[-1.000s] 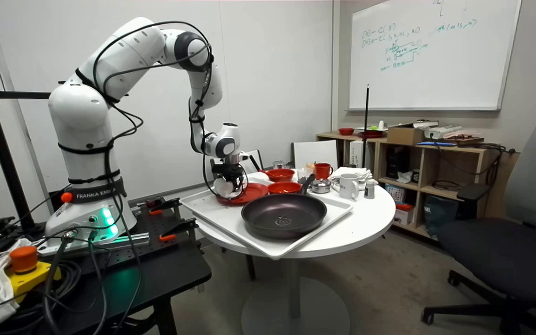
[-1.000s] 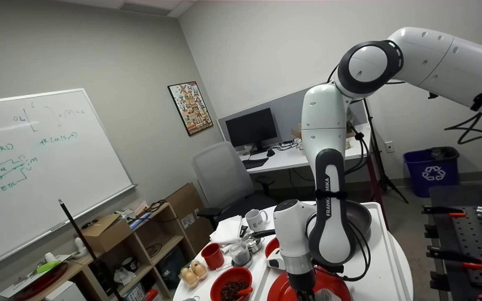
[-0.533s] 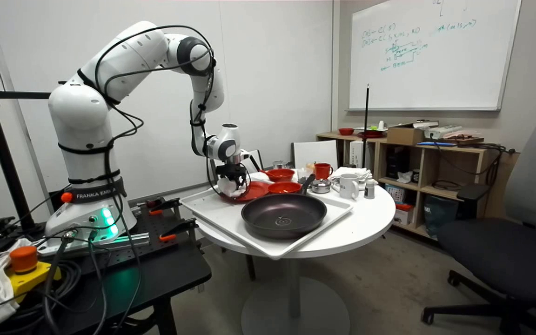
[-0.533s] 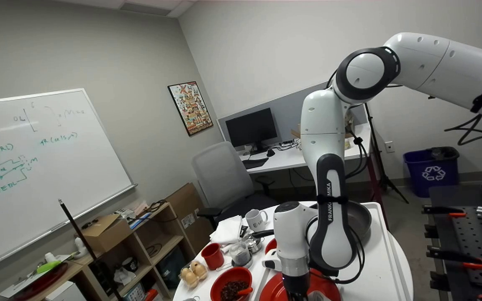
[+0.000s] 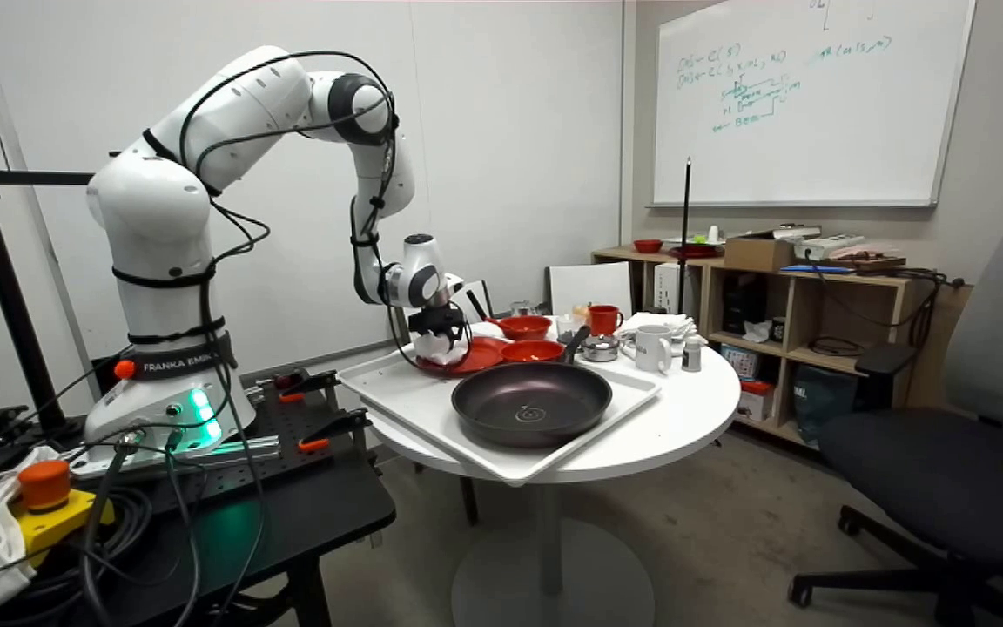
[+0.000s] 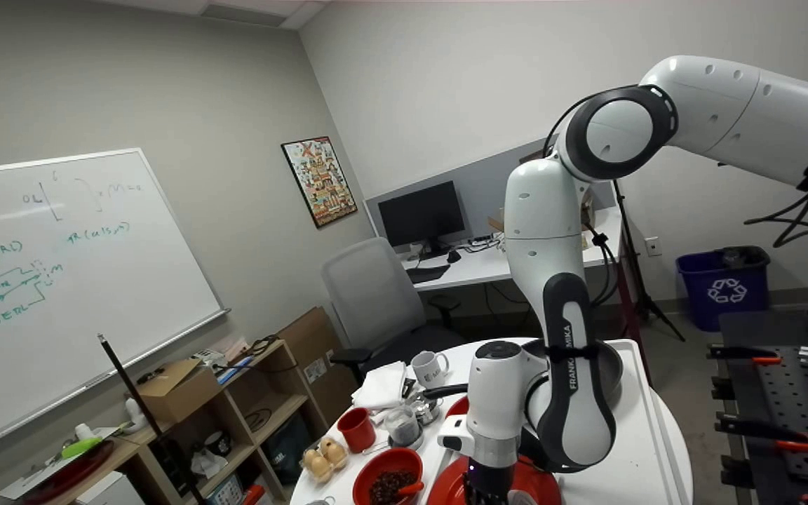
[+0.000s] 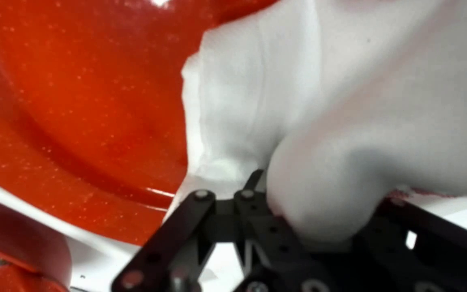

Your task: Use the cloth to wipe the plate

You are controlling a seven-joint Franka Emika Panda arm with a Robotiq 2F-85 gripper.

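Pinching the cloth [image 7: 339, 113] between clamped fingers [image 7: 258, 215], with slack spread ahead of and beside them over the red plate [image 7: 95, 109], presumably for broader wiping contact.

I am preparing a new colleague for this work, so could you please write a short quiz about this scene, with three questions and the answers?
1. Fill in: in the wrist view, the white cloth covers part of the ..... plate.
2. Choose: what does the hand grip? A) a mug B) the cloth C) a spoon
3. True or false: the black pan stands on the white tray.
Key: 1 red; 2 B; 3 true.
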